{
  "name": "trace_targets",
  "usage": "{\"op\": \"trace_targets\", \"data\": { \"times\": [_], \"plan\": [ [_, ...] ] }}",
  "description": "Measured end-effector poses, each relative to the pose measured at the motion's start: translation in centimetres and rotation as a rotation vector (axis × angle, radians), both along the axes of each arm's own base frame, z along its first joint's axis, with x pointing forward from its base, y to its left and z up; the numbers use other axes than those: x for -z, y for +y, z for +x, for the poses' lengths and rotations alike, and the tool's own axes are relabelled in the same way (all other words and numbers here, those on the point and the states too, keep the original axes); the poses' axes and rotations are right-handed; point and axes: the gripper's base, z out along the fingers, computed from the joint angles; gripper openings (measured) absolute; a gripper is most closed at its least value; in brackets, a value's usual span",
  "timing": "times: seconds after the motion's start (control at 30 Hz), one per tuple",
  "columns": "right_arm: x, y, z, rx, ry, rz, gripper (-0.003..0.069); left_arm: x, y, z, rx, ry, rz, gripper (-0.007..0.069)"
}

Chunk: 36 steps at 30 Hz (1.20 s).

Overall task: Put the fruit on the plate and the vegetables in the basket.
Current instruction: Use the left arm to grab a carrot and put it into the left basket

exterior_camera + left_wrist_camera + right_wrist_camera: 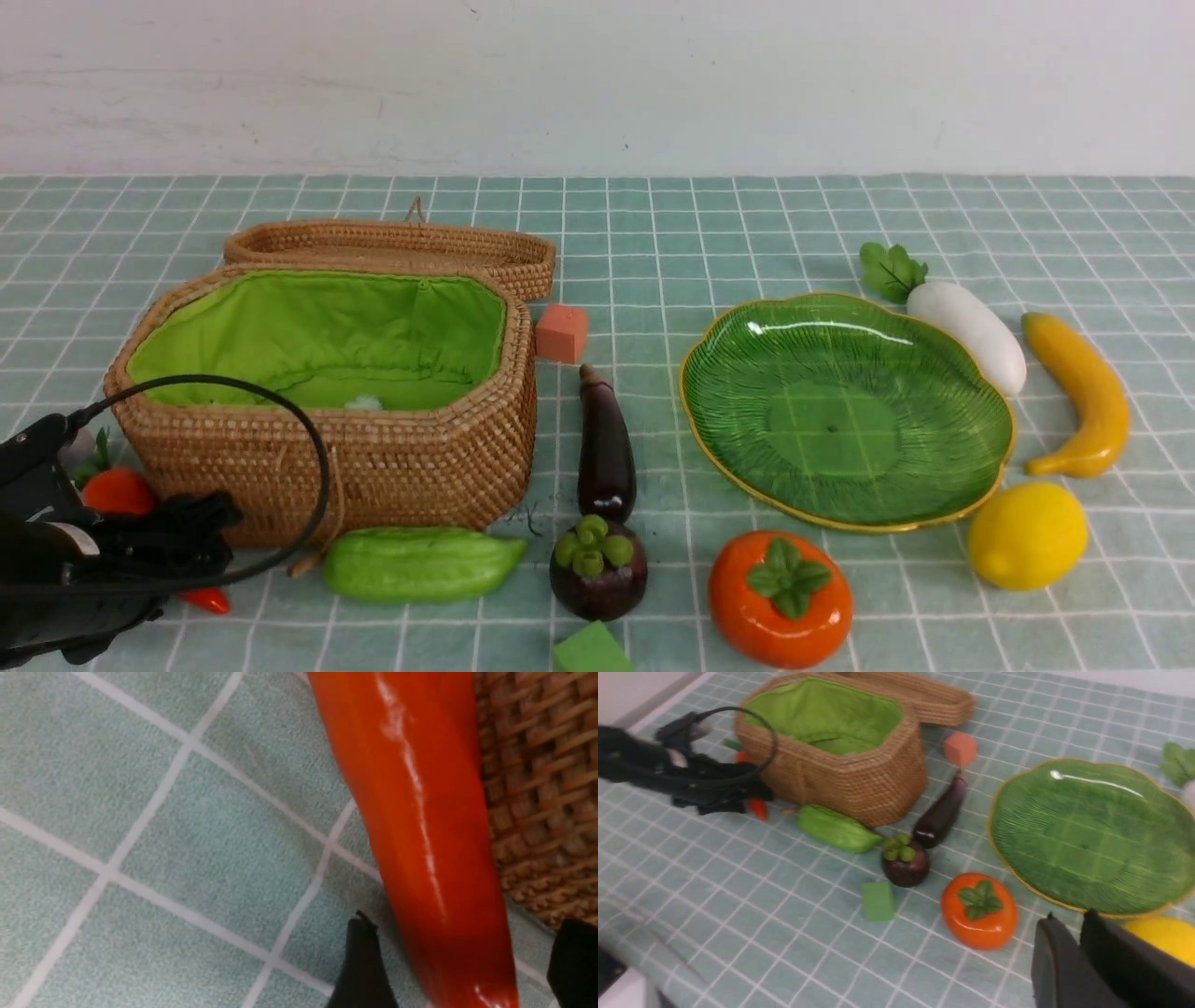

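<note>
My left gripper [463, 919] is open, its black fingers on either side of the red chili pepper [411, 812], which lies on the cloth against the wicker basket [373, 467]. A gap shows on both sides of the pepper. The green gourd [420, 563] and purple eggplant [605, 448] lie by the basket's front right. The white radish [971, 331] and banana [1083, 392] lie right of the green plate [845, 411], which holds nothing. The lemon [1027, 535], persimmon [780, 597] and mangosteen [597, 569] sit in front. My right gripper [1064, 917] is shut and holds nothing, hovering near the lemon.
The basket's woven lid [392, 247] lies behind it. An orange cube [561, 332] sits between basket and plate, and a green cube [590, 651] sits at the near edge. A black cable [308, 439] loops from the left arm in front of the basket.
</note>
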Motion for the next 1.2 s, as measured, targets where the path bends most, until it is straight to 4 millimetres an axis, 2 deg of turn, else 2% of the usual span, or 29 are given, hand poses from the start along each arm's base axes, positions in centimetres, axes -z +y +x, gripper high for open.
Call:
{"op": "trace_targets", "data": {
  "times": [0.13, 0.37, 0.53, 0.87, 1.2],
  "plan": [
    [-0.4, 1.1, -0.9, -0.176, -0.055, 0.019, 0.0087, 0.1, 0.0, 0.1, -0.001, -0.003, 0.0, 0.0474],
    [-0.5, 1.5, -1.4, -0.255, -0.074, 0.015, 0.0087, 0.1, 0.0, 0.1, -0.003, -0.008, 0.0, 0.0398],
    [-0.4, 1.6, -1.5, -0.267, -0.065, 0.009, 0.0087, 0.2, 0.1, 0.0, -0.015, 0.009, -0.01, 0.0225],
    [-0.4, 1.6, -1.5, -0.273, -0.063, 0.004, 0.0091, 0.3, 0.0, -0.1, -0.014, 0.028, -0.013, 0.0221],
    [-0.4, 1.6, -1.5, -0.274, -0.062, 0.005, 0.01, -1.3, -0.1, -1.1, -0.006, 0.042, -0.023, 0.0221]
  ]
}}
